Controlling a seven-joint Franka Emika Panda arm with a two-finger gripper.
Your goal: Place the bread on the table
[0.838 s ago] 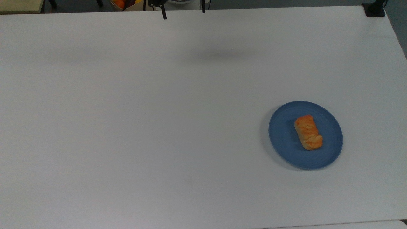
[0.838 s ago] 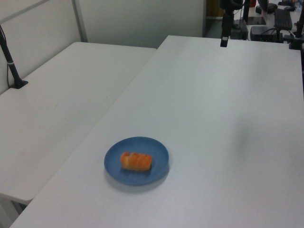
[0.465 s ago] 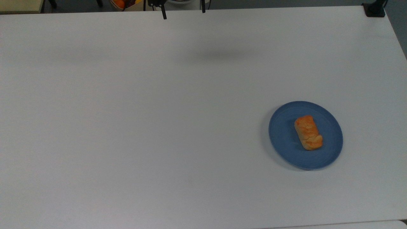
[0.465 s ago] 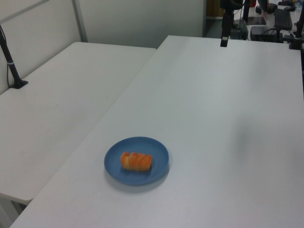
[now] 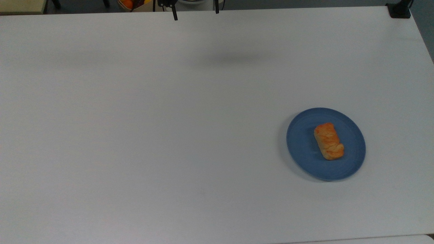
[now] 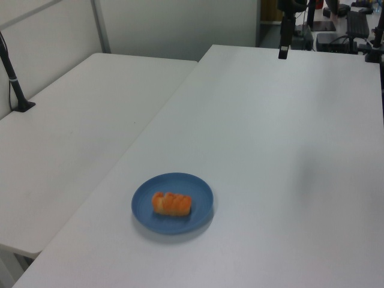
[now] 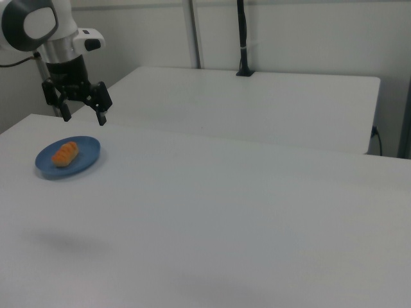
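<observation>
A: Largest item first. Large rectangular plain white table (image 5: 142, 135), smooth matte top. In the left view a second white tabletop (image 6: 78, 132) butts against it on the left view's left, with a black clamp post (image 6: 13, 78) standing on it; the right view shows that second top (image 7: 257, 102) behind the main one.

B: Arm next. The right view gives the white Franka arm (image 7: 45, 32) with its black two-finger gripper (image 7: 82, 117) hanging in the air, fingers pointing down. Fingers (image 7: 101, 118) are spread wide with nothing between them.

A: The top view catches just the two dark fingertips (image 5: 175, 16) at the far table edge, well apart from each other; gripper (image 5: 195, 15). The left view has one dark finger (image 6: 282, 51) at the top.

B: A soft grey shadow (image 5: 234, 59) lies on the table in the top view.

A: Round blue plate (image 5: 298, 142) sits flat on the table, toward the top view's right. Well apart from the gripper there. In the right view the plate (image 7: 87, 154) lies below the gripper.

B: Smallest: the oblong golden-orange flaky bread (image 5: 328, 141). It lies on the plate, roughly centred, long axis running up-down in the top view. In the left view the bread (image 6: 171, 203) lies crosswise; in the right view, bread (image 7: 65, 154) is slanted. Untouched, not yet on the table.
</observation>
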